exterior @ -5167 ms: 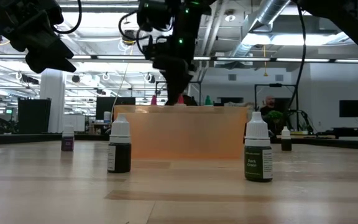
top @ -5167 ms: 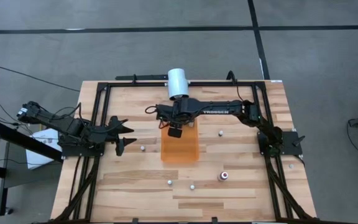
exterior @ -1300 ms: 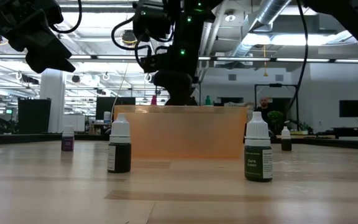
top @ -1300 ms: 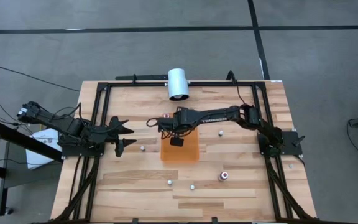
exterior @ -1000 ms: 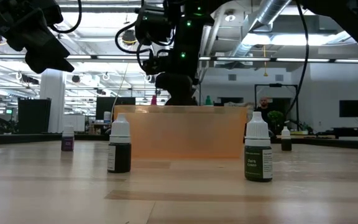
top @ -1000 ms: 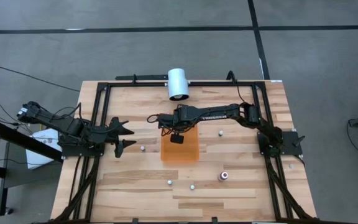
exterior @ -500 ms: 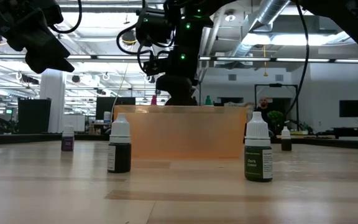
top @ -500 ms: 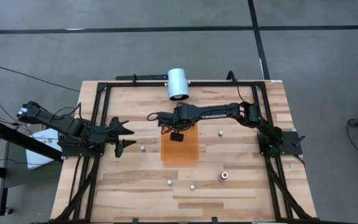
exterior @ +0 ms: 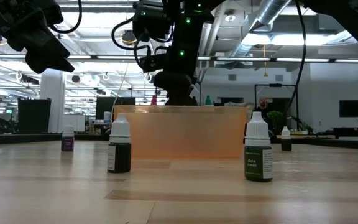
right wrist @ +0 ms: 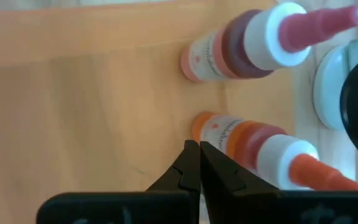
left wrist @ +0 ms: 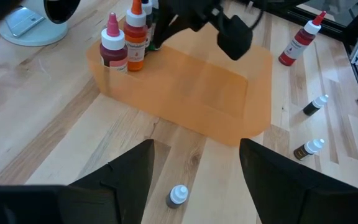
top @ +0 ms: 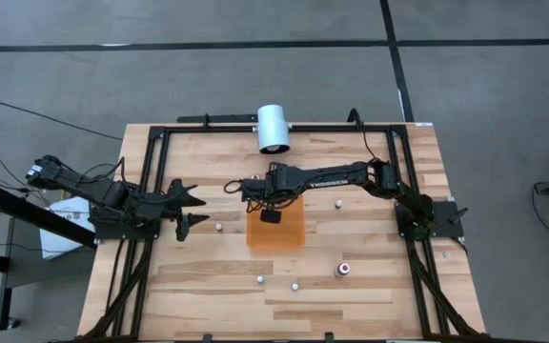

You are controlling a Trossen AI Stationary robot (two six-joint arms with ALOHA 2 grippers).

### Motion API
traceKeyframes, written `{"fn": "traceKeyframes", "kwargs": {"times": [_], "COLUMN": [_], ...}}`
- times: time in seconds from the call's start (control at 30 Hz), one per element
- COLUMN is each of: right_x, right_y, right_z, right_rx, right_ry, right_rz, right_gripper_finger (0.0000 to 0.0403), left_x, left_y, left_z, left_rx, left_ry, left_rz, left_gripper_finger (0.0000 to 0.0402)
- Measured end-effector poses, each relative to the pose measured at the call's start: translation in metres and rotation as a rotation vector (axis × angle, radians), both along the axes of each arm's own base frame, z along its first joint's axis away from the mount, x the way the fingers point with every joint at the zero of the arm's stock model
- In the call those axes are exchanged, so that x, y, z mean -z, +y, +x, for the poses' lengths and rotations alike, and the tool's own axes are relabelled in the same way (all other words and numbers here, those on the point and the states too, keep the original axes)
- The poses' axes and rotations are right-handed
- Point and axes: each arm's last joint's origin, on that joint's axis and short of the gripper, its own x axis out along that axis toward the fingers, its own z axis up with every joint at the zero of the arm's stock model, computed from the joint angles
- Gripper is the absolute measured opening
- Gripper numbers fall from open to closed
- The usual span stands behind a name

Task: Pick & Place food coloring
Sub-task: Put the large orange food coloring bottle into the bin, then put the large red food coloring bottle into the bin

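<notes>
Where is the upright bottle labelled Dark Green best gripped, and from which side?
Take the dark green bottle across its round body, below the tapered white cap, from straight above: it stands upright on the table, nothing close beside it.

White lettering reading "TROSSEN" runs along the forearm of the right arm [top: 330, 175] in the high view. In the low view, the label of a small dark green bottle [exterior: 258, 155] reads "Dark Green". Print on the other bottle labels is too small to read.
</notes>
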Motion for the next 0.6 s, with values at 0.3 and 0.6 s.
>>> {"fn": "traceKeyframes", "kwargs": {"times": [0.3,0.6], "right_x": [-0.020,-0.084], "right_y": [0.027,0.050], "right_z": [0.001,-0.041], "right_rx": [-0.053,-0.083], "right_ry": [-0.001,0.065], "right_rz": [0.000,0.026], "right_gripper_finger": [0.0001,0.0001], "left_x": [0.000,0.000], "left_y": [0.000,-0.001], "left_z": [0.000,0.000], "left_rx": [0.000,0.004], "left_ry": [0.000,-0.005], "left_rz": [0.000,-0.022], "left_gripper_finger": [0.0229,0.0229]}}
